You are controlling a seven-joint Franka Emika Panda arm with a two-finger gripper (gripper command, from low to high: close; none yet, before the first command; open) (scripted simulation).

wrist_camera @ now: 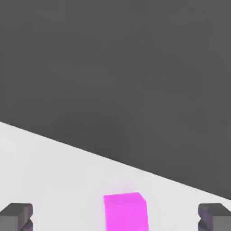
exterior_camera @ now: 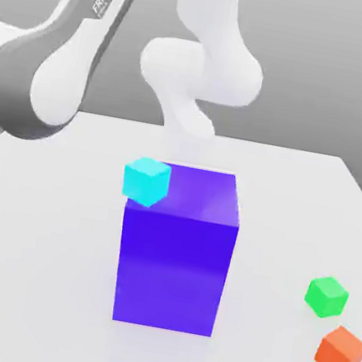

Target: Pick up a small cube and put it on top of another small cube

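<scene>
Small green cube beside orange cube — arm lettered "FRANKA".

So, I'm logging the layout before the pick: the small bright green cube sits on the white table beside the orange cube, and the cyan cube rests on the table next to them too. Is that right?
Not quite. The cyan cube is by the top corner of the big blue-purple block, far from the pair, as the exterior view shows. The small bright green cube does sit on the white table beside the orange cube.
</scene>
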